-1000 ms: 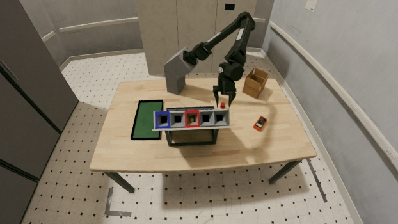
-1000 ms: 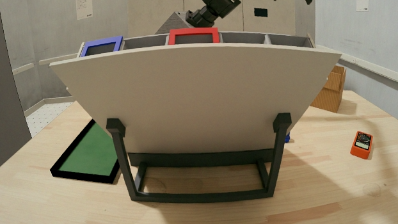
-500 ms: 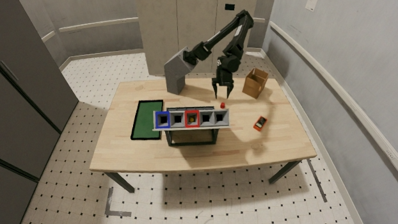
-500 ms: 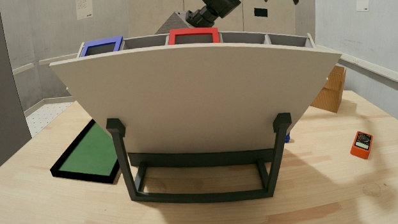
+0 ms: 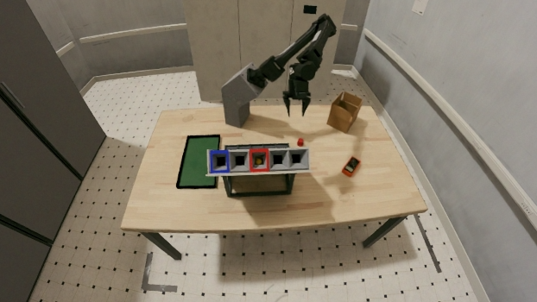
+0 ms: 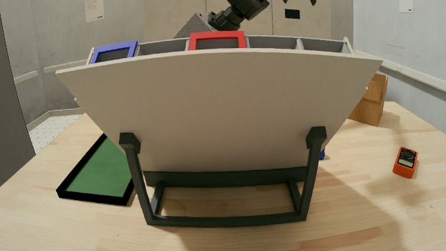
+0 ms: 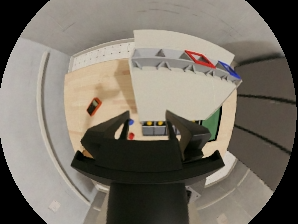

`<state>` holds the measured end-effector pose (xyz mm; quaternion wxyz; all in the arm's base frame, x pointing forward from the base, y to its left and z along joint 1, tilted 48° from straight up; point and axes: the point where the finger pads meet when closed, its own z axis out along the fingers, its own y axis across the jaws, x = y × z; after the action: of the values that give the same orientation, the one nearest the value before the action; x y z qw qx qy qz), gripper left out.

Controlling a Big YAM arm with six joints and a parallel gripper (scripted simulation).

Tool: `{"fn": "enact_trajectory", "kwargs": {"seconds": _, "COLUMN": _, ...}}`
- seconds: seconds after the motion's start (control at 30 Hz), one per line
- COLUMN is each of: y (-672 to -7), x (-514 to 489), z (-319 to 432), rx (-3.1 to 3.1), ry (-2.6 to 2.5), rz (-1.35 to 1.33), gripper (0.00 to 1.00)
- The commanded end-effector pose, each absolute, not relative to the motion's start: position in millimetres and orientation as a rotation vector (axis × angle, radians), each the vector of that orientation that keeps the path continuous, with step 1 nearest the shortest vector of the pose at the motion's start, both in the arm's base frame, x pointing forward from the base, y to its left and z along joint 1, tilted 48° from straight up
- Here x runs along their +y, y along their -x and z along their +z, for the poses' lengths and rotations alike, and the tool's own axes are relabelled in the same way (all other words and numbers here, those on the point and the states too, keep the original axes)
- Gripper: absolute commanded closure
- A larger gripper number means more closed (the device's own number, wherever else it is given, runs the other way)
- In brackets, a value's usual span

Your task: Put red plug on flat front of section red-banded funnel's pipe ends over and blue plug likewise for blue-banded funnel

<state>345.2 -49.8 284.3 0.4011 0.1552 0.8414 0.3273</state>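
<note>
My gripper (image 5: 297,108) is open and empty. It hangs above the table behind the funnel rig, well above the red plug (image 5: 300,141), which stands on the table by the rig's far right end. The rig's top row has a blue-banded funnel (image 5: 219,160) at the left end and a red-banded funnel (image 5: 259,160) in the middle, with a yellow marble (image 5: 258,161) in its mouth. The white cover (image 6: 219,107) hides the pipes. In the wrist view the open fingers frame the grey sections, with the red plug (image 7: 131,135) and the blue plug (image 7: 131,123) beside them. The blue plug peeks out behind the stand's right post (image 6: 319,153).
A green black-rimmed tray (image 5: 199,161) lies left of the rig. A cardboard box (image 5: 344,111) stands at the back right. An orange multimeter (image 5: 351,166) lies on the right of the table. The arm's grey base (image 5: 236,97) stands at the back middle.
</note>
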Motion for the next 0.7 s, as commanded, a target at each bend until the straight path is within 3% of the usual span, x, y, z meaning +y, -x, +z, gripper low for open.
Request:
{"fn": "enact_trajectory", "kwargs": {"seconds": 0.0, "y": -339.9, "x": -51.6, "z": 282.5, "rx": 2.130, "ry": -0.382, "rz": 0.815, "gripper": 0.41}}
{"fn": "enact_trajectory", "kwargs": {"seconds": 0.3, "y": -333.7, "x": -49.6, "z": 280.4, "rx": 2.131, "ry": -0.381, "rz": 0.814, "gripper": 0.41}}
{"fn": "enact_trajectory", "kwargs": {"seconds": 0.67, "y": -303.3, "x": -53.5, "z": 179.0, "rx": 2.320, "ry": -0.309, "rz": 0.887, "gripper": 0.41}}
